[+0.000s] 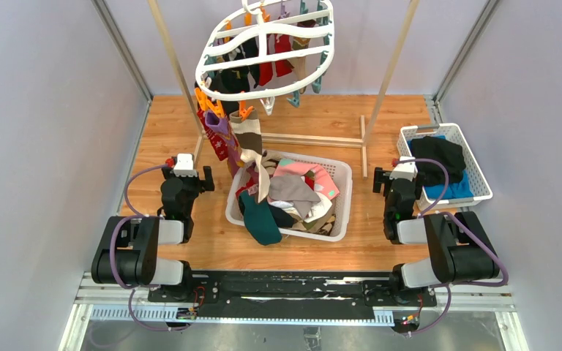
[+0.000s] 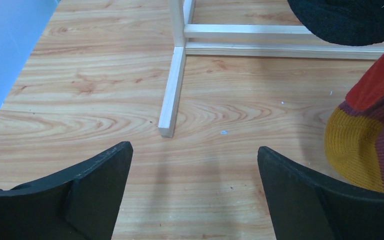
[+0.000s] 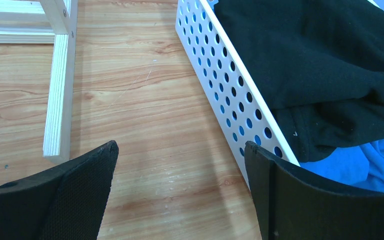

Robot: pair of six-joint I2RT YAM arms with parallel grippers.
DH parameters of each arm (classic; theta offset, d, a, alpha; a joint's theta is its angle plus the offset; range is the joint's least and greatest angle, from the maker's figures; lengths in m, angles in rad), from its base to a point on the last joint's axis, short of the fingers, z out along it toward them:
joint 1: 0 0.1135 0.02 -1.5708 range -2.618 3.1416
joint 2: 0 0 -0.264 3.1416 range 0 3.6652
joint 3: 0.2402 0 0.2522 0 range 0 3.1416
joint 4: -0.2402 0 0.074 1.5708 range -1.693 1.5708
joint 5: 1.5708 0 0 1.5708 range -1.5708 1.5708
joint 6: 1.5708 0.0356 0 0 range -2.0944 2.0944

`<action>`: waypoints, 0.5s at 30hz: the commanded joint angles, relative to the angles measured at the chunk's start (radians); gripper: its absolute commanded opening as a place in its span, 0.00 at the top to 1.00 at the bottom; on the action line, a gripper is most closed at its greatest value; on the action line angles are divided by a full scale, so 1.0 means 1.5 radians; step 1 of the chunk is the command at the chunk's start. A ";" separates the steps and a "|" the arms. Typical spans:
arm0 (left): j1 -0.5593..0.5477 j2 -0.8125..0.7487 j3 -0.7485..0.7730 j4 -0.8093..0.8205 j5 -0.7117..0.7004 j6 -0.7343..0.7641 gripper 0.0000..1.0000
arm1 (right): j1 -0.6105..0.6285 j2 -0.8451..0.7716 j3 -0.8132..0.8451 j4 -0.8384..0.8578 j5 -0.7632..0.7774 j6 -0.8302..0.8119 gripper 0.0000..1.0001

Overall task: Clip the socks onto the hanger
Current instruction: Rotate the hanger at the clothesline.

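A white oval drying hanger (image 1: 278, 31) hangs over the back of a wooden table (image 1: 168, 131), with several clipped socks (image 1: 223, 135) dangling beneath it. Loose mixed-colour socks (image 1: 293, 191) fill a white slotted basket (image 1: 345, 183) at centre. The left gripper (image 2: 192, 185), spread wide and empty, sits left of the basket. The right gripper (image 3: 180, 195), equally released, sits beside a second basket (image 1: 483, 172) of dark clothes.

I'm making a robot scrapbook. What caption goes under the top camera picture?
Open left gripper and right gripper flank a laundry basket of socks, in front of the white hanger.
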 commanded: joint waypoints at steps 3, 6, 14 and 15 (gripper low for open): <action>-0.004 0.003 0.007 0.011 -0.005 0.010 0.00 | -0.003 0.003 0.003 0.008 0.012 0.001 0.05; -0.003 0.003 0.007 0.011 -0.005 0.010 0.00 | -0.003 0.004 0.003 0.008 0.011 0.001 0.05; -0.004 0.005 0.011 0.004 0.007 0.017 0.00 | 0.005 -0.040 0.030 -0.045 0.033 -0.010 0.05; -0.004 0.004 0.011 0.005 0.009 0.017 0.00 | 0.019 -0.071 0.058 -0.127 0.079 -0.006 0.05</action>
